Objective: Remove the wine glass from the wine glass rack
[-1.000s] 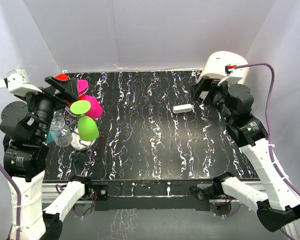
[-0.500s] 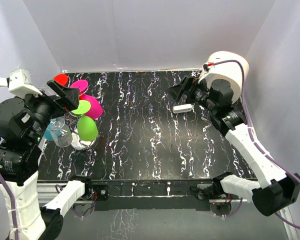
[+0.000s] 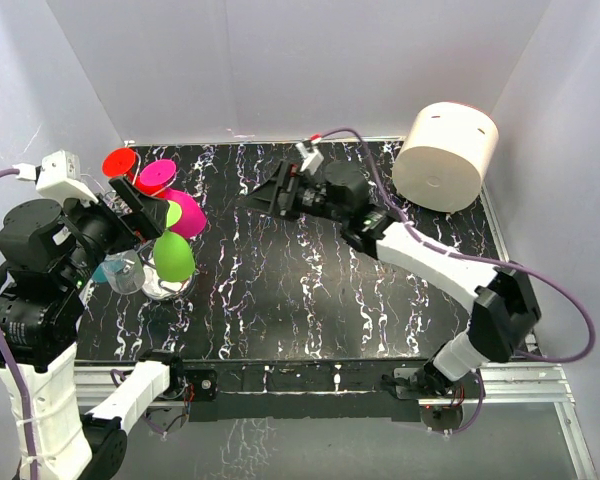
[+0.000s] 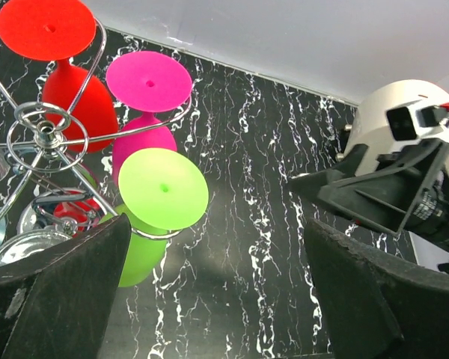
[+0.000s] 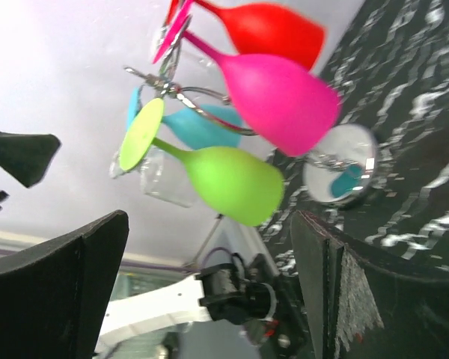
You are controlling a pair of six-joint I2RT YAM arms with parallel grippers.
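Wine glass rack (image 4: 43, 133) stands at the left side of the table (image 3: 310, 300), just in front of the left arm. Glasses hang foot-up, bowl-down from its wire loops: red glass (image 4: 45, 28), magenta glass (image 4: 148, 81) and green wine glass (image 4: 163, 187). A teal glass (image 5: 198, 127) and a clear glass (image 5: 165, 187) hang behind, toward the left arm. None is off yet.

Left gripper (image 4: 217, 247) hovers above the rack, fingers spread wide, nothing between them. Right gripper (image 5: 209, 224) reaches across from mid-table, likewise spread and empty. It is well apart from the glasses and faces the green and magenta bowls side-on.

Step in hand, as I read it: the approach for the grasp. Green looks the likeliest pick, being most nearly in line with the right gripper.

- Straddle the bowl or upper stem squarely and close softly.
- Slide the foot out along the loop's open end rather than pulling down.
- The magenta bowl hangs just beside; keep the far finger clear of it.
- The rack looks light and could tip; the left gripper might steady it.
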